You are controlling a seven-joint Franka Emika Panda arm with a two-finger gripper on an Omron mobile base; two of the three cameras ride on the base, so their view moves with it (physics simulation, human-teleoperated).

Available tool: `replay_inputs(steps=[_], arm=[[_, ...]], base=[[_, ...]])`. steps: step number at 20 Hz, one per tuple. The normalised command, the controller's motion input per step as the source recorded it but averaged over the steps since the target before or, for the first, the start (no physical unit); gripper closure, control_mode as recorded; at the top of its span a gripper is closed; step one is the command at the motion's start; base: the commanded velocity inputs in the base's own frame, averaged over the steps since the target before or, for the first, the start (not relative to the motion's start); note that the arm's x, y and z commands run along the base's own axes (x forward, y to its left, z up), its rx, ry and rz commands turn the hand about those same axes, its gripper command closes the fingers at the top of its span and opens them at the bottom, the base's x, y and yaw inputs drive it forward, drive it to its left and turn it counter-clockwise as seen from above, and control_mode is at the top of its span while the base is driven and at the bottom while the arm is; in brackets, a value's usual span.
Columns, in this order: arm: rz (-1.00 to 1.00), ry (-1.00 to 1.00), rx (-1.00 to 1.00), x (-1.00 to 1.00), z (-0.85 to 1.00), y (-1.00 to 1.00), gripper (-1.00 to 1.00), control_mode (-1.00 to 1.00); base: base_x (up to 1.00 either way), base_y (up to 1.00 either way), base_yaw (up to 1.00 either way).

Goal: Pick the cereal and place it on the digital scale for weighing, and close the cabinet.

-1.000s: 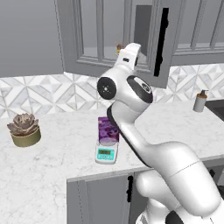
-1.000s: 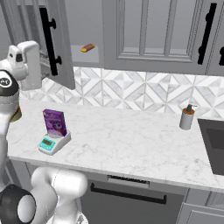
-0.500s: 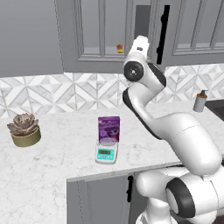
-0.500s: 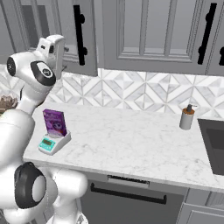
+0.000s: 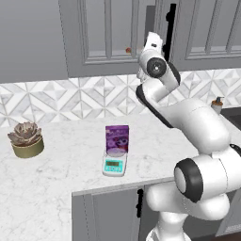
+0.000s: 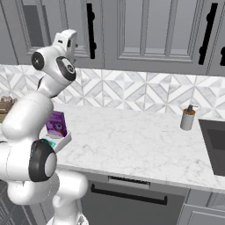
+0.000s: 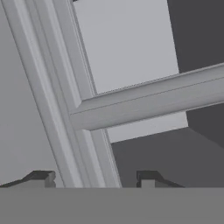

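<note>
Item: the end effector (image 7: 94, 177). We find it raised against the panelled door of the cabinet (image 5: 108, 33), its two tips parted either side of the door's frame edge with nothing between them; we log it as released, not grasping. Compared with a second ago, its jaws have narrowed and the arm has swung across, carrying the door from wide open to nearly flush. A thin dark gap remains beside the handle (image 5: 170, 23), just to the right of the end effector, and the small orange-red item (image 5: 128, 50) shows in the slot close at its left.

Item: the cereal (image 5: 116, 139). It stands upright on the digital scale (image 5: 114, 164), well below the end effector and toward its left, on the table (image 5: 61, 188). We judge the weighing step done.

Item: the succulent pot (image 5: 27, 139), far down and left, and the soap bottle (image 6: 188, 117), lower right, both apart from the work.

Remaining, in our judgement: one last push to seat the door.
</note>
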Motion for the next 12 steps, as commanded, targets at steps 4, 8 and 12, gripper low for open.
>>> replay_inputs(steps=[4,8,12], arm=[[0.07,0.0,0.0,0.77,-0.1,-0.02,-1.0,-1.0],[0.05,0.01,0.0,0.52,-0.07,-0.14,-1.0,-1.0],[0.12,0.1,0.0,0.54,-0.36,-0.15,-1.0,-1.0]], base=[[0.0,0.0,0.0],[0.0,0.0,0.0],[0.0,0.0,0.0]])
